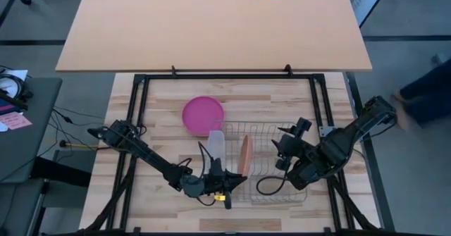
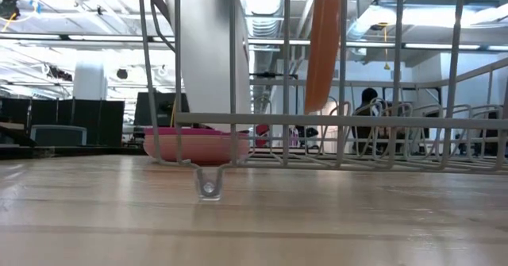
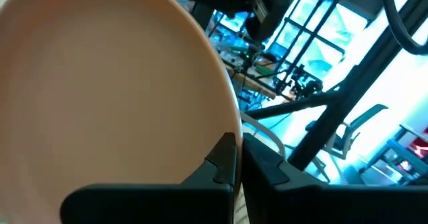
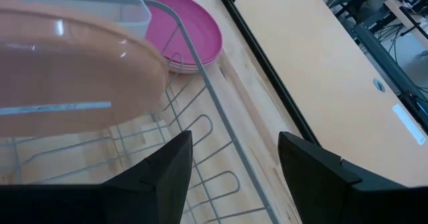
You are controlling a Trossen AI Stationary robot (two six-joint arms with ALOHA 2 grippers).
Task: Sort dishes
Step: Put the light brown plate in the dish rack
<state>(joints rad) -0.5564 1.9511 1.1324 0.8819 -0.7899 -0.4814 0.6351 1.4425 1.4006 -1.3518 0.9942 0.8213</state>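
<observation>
Left tool [image 1: 224,188] is clenched near the rack [image 1: 264,165], where an orange plate [image 1: 244,156] stands upright. Right tool [image 1: 283,151] is released. Pink plates [image 1: 203,114] lie on the table [image 1: 162,109].

Orange-tan plate [image 2: 324,44] and white tray [image 2: 208,55], tops cropped.

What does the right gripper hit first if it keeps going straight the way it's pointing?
Probably the wire rack: the open right gripper points over its rim and wires. Beyond lie the stacked magenta plates. The orange-tan plate stands off to one side; depth is unclear.
</observation>
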